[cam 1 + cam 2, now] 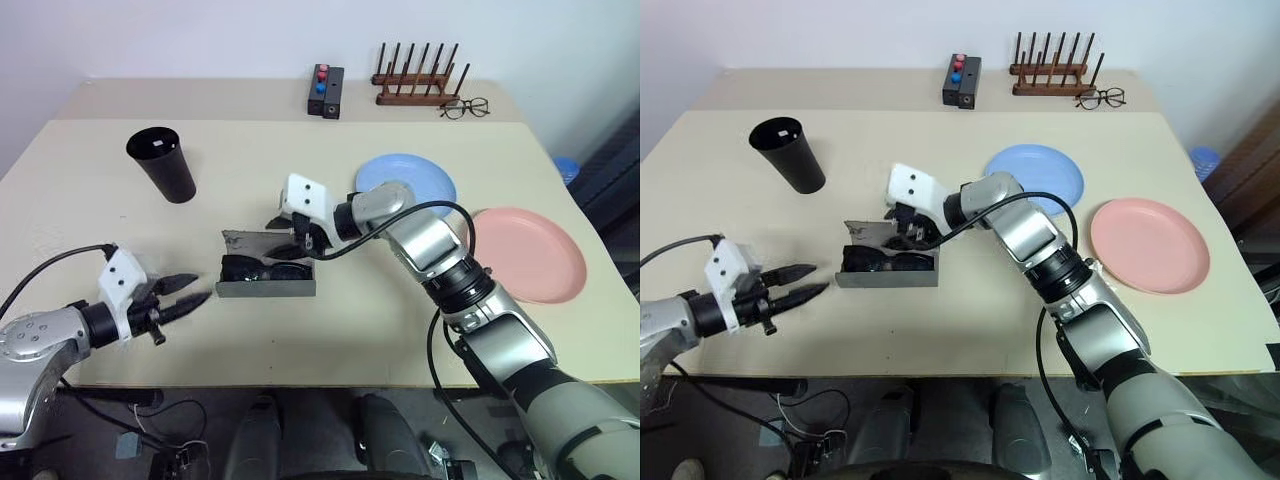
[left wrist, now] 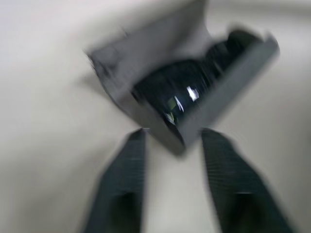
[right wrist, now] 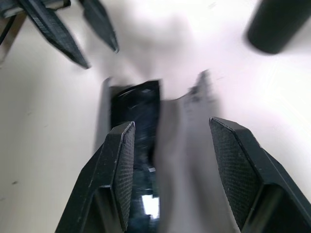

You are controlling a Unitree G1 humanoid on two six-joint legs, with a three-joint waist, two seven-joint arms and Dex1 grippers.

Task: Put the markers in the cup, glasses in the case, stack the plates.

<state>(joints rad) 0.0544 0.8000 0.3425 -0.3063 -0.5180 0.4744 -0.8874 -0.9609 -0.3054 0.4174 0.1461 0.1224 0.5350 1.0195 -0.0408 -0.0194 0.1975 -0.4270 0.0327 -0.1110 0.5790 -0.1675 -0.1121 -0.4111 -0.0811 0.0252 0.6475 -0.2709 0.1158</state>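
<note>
**Glasses in the open case, both grippers free**

Your left arm reached in low from the left edge of the table [image 1: 90, 190], forearm nearly level, and its gripper [image 1: 192, 290] pointed right toward the case [image 1: 266, 288] without touching it. The two fingers stood a little apart with nothing between them. Up and left of it, the cup [image 1: 162, 163] stood upright, well apart from everything else.

The case lay at mid-table with its flap up, and the glasses [image 1: 262, 269] rested inside the trough.

Your right arm crossed in from the lower right, elbow bent, wrist turned left, so its gripper [image 1: 288, 238] hung just over the case's right end. Its fingers were spread and held nothing.

Further right, the blue plate [image 1: 425, 178] lay behind that forearm and the pink plate [image 1: 535, 255] sat beside it, the two unstacked.

Your left wrist view gave you a close look at the dark lenses in the trough. Your right wrist view showed you its own pads [image 3: 122, 165] straddling the case, with the left fingertips beyond.
</note>
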